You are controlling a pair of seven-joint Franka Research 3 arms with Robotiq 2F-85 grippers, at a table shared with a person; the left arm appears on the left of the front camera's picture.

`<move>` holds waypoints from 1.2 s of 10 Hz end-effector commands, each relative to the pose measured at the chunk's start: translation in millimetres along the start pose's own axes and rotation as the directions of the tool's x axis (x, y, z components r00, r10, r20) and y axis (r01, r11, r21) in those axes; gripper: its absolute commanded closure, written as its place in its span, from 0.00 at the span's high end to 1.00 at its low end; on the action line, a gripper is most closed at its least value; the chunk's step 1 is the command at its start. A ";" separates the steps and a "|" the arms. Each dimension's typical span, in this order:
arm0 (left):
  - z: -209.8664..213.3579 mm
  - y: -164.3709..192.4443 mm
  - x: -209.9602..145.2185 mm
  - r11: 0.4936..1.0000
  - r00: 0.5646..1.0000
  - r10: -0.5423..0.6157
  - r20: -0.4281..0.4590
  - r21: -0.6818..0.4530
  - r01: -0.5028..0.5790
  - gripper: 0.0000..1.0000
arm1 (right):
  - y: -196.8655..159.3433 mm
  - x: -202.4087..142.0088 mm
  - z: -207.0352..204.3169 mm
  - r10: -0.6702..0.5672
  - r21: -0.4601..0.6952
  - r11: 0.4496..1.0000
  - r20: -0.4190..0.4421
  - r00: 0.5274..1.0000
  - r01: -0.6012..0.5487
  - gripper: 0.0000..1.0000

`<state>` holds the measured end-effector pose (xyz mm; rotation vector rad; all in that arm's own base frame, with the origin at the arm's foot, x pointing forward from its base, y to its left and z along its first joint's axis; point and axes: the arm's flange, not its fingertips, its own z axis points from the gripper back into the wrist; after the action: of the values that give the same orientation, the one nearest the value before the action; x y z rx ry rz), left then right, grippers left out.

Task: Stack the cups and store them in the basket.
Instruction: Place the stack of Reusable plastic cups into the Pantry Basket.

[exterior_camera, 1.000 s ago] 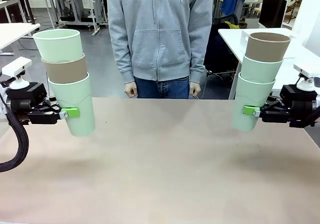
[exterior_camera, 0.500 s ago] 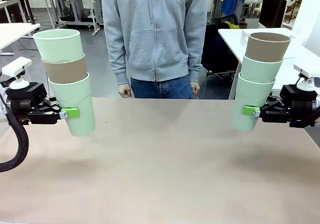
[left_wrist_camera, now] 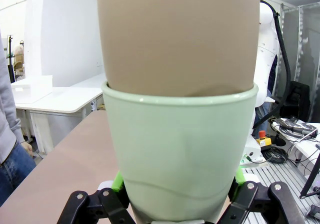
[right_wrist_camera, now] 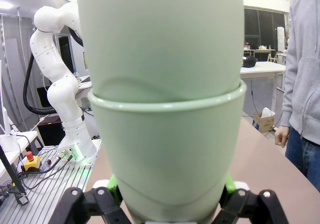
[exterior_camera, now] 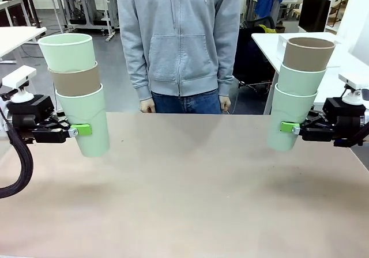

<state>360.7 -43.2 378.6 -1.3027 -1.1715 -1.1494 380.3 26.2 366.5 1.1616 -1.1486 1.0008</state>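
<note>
Left gripper (exterior_camera: 85,130) sits at the left edge of the front view. You can see it pinching the lowest cup of a stack of three, with one green pad (exterior_camera: 83,129) pressed to the near side of the wall, low down. In the left wrist view its pads (left_wrist_camera: 117,182) press on both sides of that mint green cup (left_wrist_camera: 180,154) at the bottom of the frame. The tan cup (left_wrist_camera: 175,39) nested in it takes up the upper half.

From the front, this left stack runs mint green at the bottom (exterior_camera: 87,117), tan brown in the middle (exterior_camera: 75,80) and mint green on top (exterior_camera: 67,52). It leans a little toward the upper left of the frame.

Right gripper (exterior_camera: 286,128) mirrors it at the right edge, clamped low on the bottom cup of its own stack. In the right wrist view you get a green pad (right_wrist_camera: 228,184) on each flank of the lower mint cup (right_wrist_camera: 170,149), and a second mint cup (right_wrist_camera: 160,39) seated inside it above.

In the front view the right stack reads mint green (exterior_camera: 288,114), mint green (exterior_camera: 301,78), then tan brown on top (exterior_camera: 308,53), and it tips slightly toward the upper right.

Both stacks hang well apart, one at each side of the frame. Their bases look to be clear of the tan table (exterior_camera: 184,194) that spans the lower half of the picture.

Beyond the far edge, at top centre, a person in a grey hooded zip jacket (exterior_camera: 179,39) stands facing you. Both hands (exterior_camera: 147,105) hang low at the table line.
</note>
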 end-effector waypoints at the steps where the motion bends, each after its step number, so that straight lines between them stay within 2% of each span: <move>1: -0.9 -1.0 3.7 1.000 1.000 -0.011 0.007 -0.007 0.011 0.87 | -0.6 2.3 -1.7 0.014 -0.005 1.000 0.008 1.000 -0.014 0.84; 12: -0.9 -1.0 3.7 1.000 1.000 -0.011 0.007 -0.007 0.011 0.87 | -0.6 2.3 -1.7 0.014 -0.005 1.000 0.008 1.000 -0.014 0.84</move>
<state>360.7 -43.2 378.6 -1.3027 -1.1715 -1.1494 380.3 26.2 366.5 1.1617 -1.1486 1.0008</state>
